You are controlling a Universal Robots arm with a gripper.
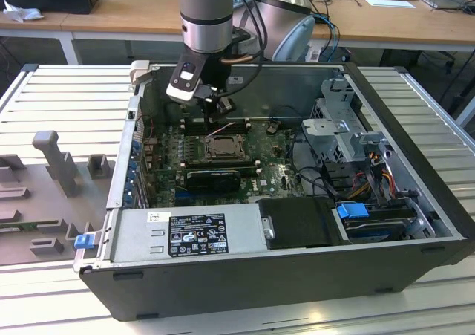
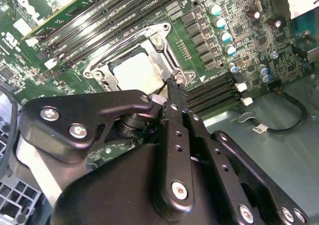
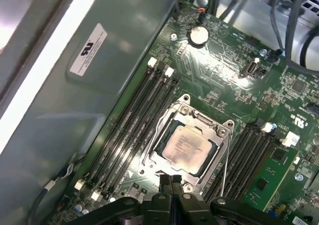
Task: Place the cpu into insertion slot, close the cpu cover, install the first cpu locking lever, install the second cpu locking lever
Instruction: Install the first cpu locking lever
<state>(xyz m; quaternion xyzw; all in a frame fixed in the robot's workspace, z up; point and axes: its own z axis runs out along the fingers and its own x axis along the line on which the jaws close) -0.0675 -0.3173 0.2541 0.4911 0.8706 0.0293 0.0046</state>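
Gripper [image 3: 172,181] pinched closed at cpu cover [image 3: 202,119] edge, hiding that rim; cpu [image 3: 188,146] lies flat, face-up inside.

I see the open computer case [image 1: 282,275] on a slatted table [image 1: 74,97], with its drive cage [image 1: 345,127] at the exterior view's right.

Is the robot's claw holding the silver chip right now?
No. In the first wrist view the cpu lies flat inside the cover frame, while the gripper is at the frame's edge.
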